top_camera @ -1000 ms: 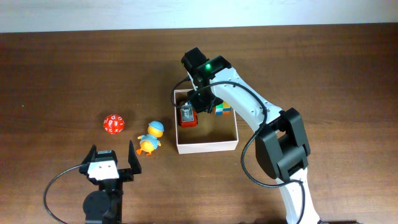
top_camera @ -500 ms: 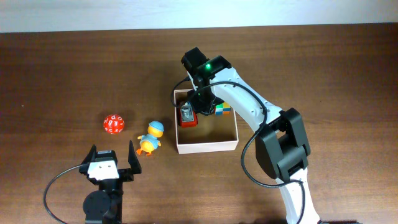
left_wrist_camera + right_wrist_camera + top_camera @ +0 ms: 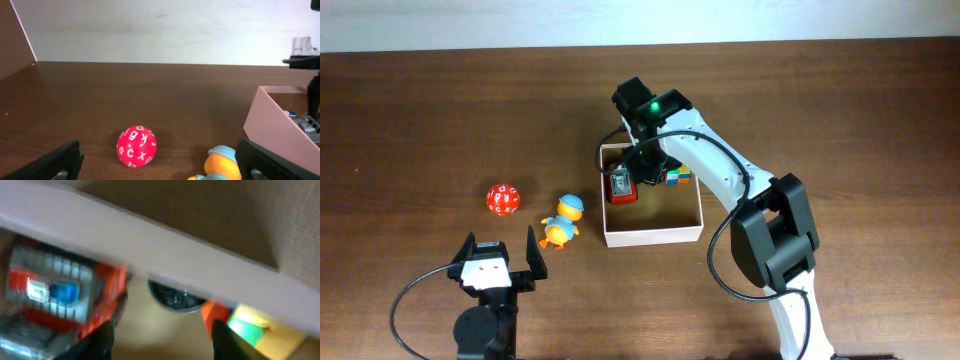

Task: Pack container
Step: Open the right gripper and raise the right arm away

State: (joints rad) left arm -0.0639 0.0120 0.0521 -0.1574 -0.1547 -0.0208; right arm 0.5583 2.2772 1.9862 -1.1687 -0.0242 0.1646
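Observation:
The container (image 3: 665, 217) is a square white-walled box with a tan floor, at mid-table. A red and grey toy truck (image 3: 621, 186) lies in its left part and a multicoloured cube (image 3: 678, 177) in its far part. My right gripper (image 3: 645, 172) hangs over the box between them. In the right wrist view the gripper (image 3: 162, 342) is open, with a black round object on the tan floor between its fingers, the truck (image 3: 60, 290) at left and the cube (image 3: 250, 325) at right. My left gripper (image 3: 500, 250) stands open near the front edge, holding nothing.
A red ball with white letters (image 3: 503, 199) and an orange duck with a blue cap (image 3: 561, 220) lie on the table left of the box. In the left wrist view, the ball (image 3: 136, 146), the duck (image 3: 222, 162) and the box wall (image 3: 270, 120) lie ahead of the fingers.

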